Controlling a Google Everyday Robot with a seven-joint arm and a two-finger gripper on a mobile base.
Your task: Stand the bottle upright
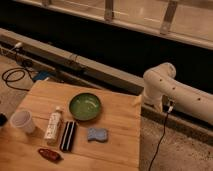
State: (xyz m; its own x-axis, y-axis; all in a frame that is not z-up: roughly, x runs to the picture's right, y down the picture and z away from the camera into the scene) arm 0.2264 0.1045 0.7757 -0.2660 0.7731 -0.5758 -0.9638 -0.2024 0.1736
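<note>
— Camera view: where does the bottle (53,125) sit?

— It lies flat on the wooden table (125,125), just below and left of the green bowl (85,106). Its white cap points up toward the bowl's left rim, close to it but apart.

— What else is around the bowl?

— A black bar (67,136) lies below it, just beside the bottle's right side and parallel to it. A blue sponge (97,134) is below the bowl and a little right. A white cup (22,121) stands well to the left of the bowl, beyond the bottle. A small reddish item (49,154), perhaps a wrapped snack, lies farthest below, near the table's front edge.

— And the gripper?

— I cannot make it out. The white arm (165,87) shows well to the right of the bowl, off the table's far right corner. I cannot tell how the gripper stands or whether it holds anything; nothing touches the bottle.
</note>
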